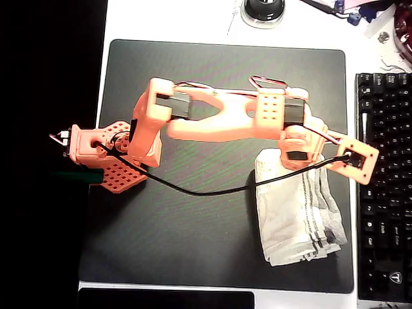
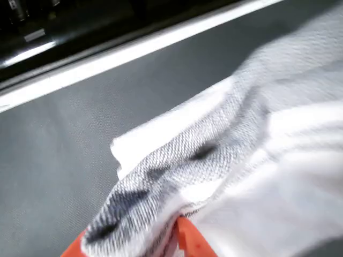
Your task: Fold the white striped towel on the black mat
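Where the soft white cloth towel with thin grey stripes [image 1: 297, 209] lies, it is folded into a fairly flat, layered rectangle on the right part of the large dark grey-black rectangular desk mat [image 1: 212, 71], near the mat's right edge in the overhead view, its grey stripe groups running lengthwise toward the lower end. Its upper end disappears under the wrist of the orange 3D-printed arm [image 1: 219, 119]. In the wrist view, a fold of the towel [image 2: 225, 160] drapes over the orange gripper [image 2: 182, 241]; parts of both orange fingers show just below the cloth, touching it. The jaws appear to pinch this fold, though the second finger is partly hidden by fabric and the picture is blurred, so the grip is a judgement. The step in hand seems to be carrying the pinched end across the rest of the cloth. To do it well, the end should be lifted enough that loose layers do not drag, moved along the stripe direction, and laid edge over edge before release. Beyond the mat, a black keyboard [image 1: 384, 187] stands just beside its right edge, and a black cable [image 1: 193, 191] crosses the mat to the arm's wrist camera.
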